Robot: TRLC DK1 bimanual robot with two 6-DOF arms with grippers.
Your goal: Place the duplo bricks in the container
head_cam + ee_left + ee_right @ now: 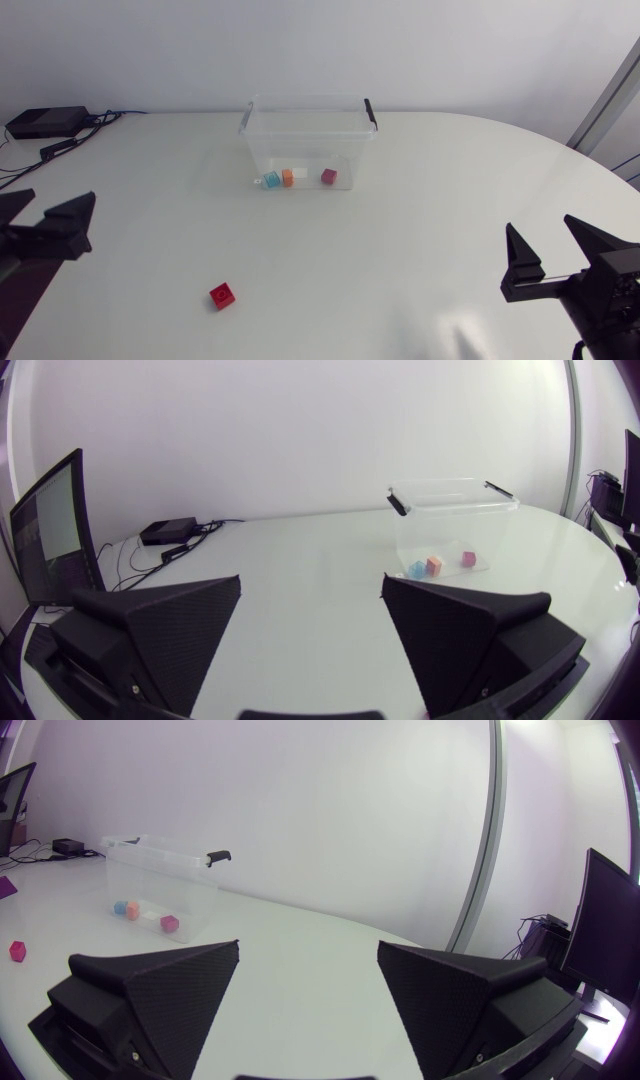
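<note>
While both arms sit at the near side edges of the table (pixel 430 200), you have the left gripper (pixel 60 202) spread wide with nothing between its fingers. The right gripper (pixel 540 226) is just as wide apart and also holds nothing.

One red brick (pixel 222 295) lies on the bare tabletop, nearer your left gripper but well apart from it and from the container (pixel 308 128). The container is clear plastic with a black clip at its rim and stands toward the far middle of the table.

Inside it, near the front wall, a blue brick (pixel 272 179) sits just beside an orange brick (pixel 287 177). A flat pale patch sits next to those, and a dark red brick (pixel 329 176) a little apart.

A black box (pixel 45 121) with cables rests at the far left corner, well away from the bricks. A small pale tag (pixel 257 182) at the container's lower front corner is too small to read.
</note>
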